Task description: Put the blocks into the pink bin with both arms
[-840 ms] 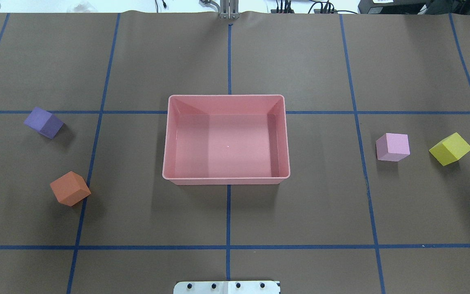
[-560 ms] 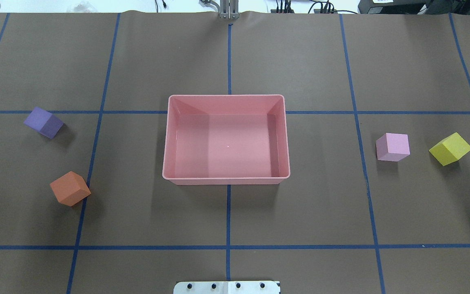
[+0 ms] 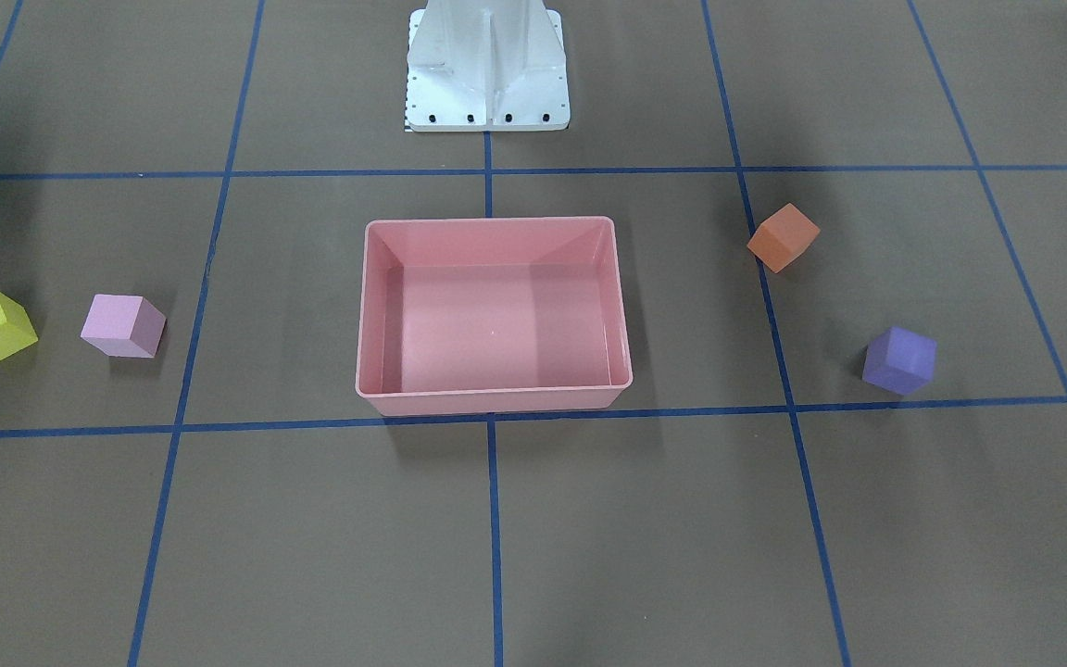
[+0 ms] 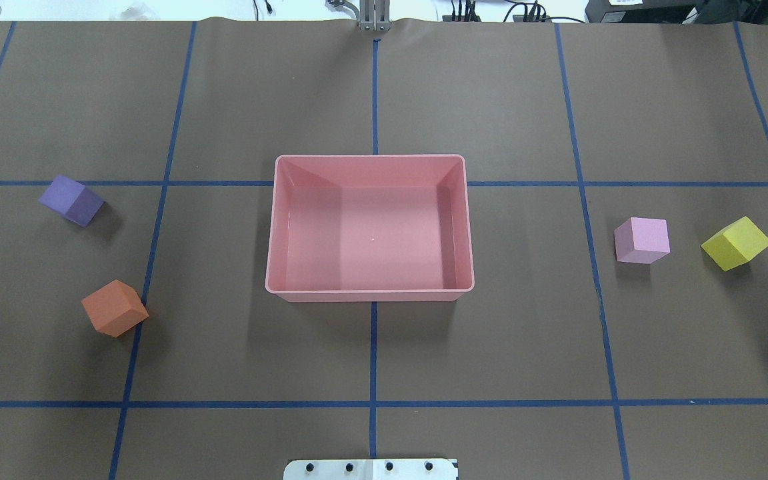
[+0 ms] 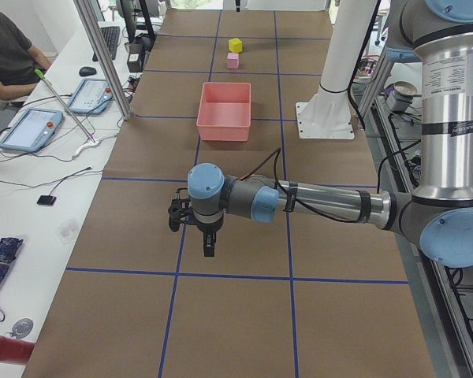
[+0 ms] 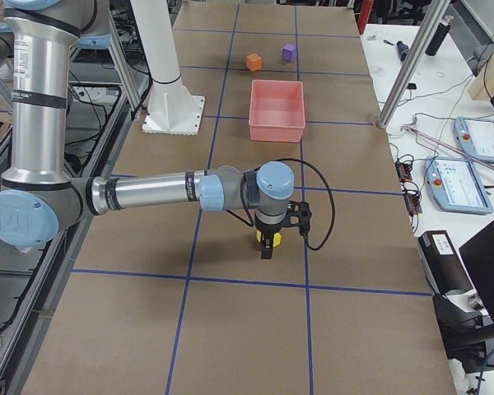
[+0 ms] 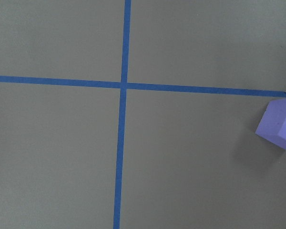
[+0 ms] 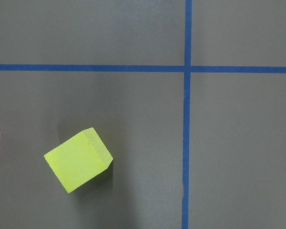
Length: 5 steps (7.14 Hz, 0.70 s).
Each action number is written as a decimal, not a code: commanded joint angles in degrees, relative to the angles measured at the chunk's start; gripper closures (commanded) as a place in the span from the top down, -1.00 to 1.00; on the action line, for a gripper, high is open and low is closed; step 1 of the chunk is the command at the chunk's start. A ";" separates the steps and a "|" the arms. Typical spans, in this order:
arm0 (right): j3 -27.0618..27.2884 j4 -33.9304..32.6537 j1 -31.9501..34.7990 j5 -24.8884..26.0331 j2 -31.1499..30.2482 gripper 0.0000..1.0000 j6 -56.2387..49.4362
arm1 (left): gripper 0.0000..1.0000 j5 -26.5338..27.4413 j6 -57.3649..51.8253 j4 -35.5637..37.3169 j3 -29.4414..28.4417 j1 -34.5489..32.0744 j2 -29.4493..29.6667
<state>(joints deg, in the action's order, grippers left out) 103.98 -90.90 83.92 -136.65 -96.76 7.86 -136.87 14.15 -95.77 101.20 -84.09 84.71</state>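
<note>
The pink bin (image 4: 371, 158) stands empty at the table's middle. The purple block (image 4: 71, 199) and the orange block (image 4: 115, 307) lie to its left. The light pink block (image 4: 641, 240) and the yellow block (image 4: 735, 243) lie to its right. My left gripper (image 5: 205, 240) hangs over the table's left end; its wrist view catches the purple block (image 7: 279, 124) at the right edge. My right gripper (image 6: 267, 247) hangs over the yellow block (image 8: 78, 160). Neither gripper shows in the overhead view, and I cannot tell whether either is open or shut.
The white base pedestal (image 4: 371, 469) stands at the near edge, in front of the bin. Blue tape lines cross the brown table cover. A person (image 5: 8, 47) sits at a side bench with tablets (image 5: 31, 130), off the table.
</note>
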 commanded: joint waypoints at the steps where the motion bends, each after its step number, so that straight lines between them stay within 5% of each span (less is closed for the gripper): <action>1: -2.63 11.81 -3.48 -0.72 -0.27 1.00 -0.39 | 1.00 0.02 0.35 -2.30 -0.13 0.24 0.10; 5: -4.05 18.74 -12.19 6.03 -1.33 0.96 -6.24 | 1.00 0.02 0.27 -2.49 -3.02 0.42 1.07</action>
<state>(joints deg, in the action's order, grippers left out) 100.01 -72.77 73.60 -132.99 -97.92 4.99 -136.79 14.46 -98.18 99.09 -83.70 85.31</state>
